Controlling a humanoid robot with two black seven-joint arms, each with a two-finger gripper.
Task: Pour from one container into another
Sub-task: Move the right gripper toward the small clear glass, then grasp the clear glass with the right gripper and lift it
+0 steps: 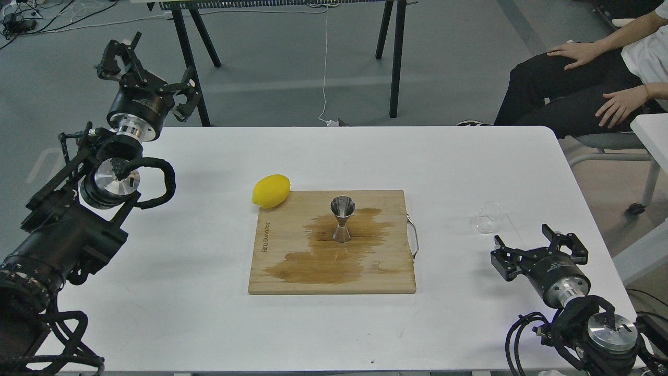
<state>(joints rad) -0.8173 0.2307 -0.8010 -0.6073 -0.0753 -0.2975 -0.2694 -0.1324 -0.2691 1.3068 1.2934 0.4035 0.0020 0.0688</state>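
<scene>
— While the right gripper [540, 245] is hovering with fingers spread and nothing between them, where is the glass cup [488, 218] lying?
— On the white table [182, 250], just beyond that gripper.
— And the left gripper [148, 70]?
— Spread too, holding nothing, well off at the table's far-left corner.
— The steel jigger [342, 219]?
— Standing upright on the wet wooden board [282, 261], a lemon [271, 191] touching the board's corner.
</scene>
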